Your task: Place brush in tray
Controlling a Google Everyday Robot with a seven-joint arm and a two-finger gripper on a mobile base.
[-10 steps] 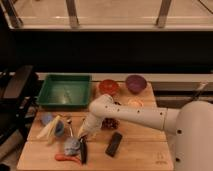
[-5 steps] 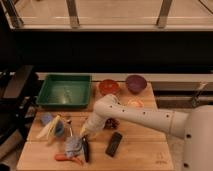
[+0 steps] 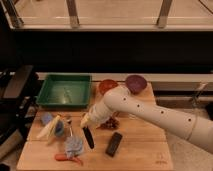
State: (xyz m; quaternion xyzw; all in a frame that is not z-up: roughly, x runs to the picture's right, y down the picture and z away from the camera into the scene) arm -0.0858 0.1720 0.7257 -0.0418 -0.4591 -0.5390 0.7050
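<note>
The brush (image 3: 89,138) is a slim black stick that hangs tilted just above the wooden table (image 3: 145,152), its top end at my gripper (image 3: 85,121). The gripper is shut on the brush's upper end, at the left-centre of the table. The white arm reaches in from the right. The green tray (image 3: 47,102) stands at the table's back left, up and left of the gripper. Its inside looks bare apart from a few small marks.
A red bowl (image 3: 107,86) and a purple bowl (image 3: 135,82) stand at the back. A flat black block (image 3: 114,144) lies right of the brush. An orange-red tool (image 3: 67,158), a bluish item (image 3: 74,146) and a yellow and blue bundle (image 3: 52,126) lie at the left. Dark red bits (image 3: 108,123) lie under the arm.
The gripper stayed shut on the brush's upper end and rose. The brush now sits higher than before.
</note>
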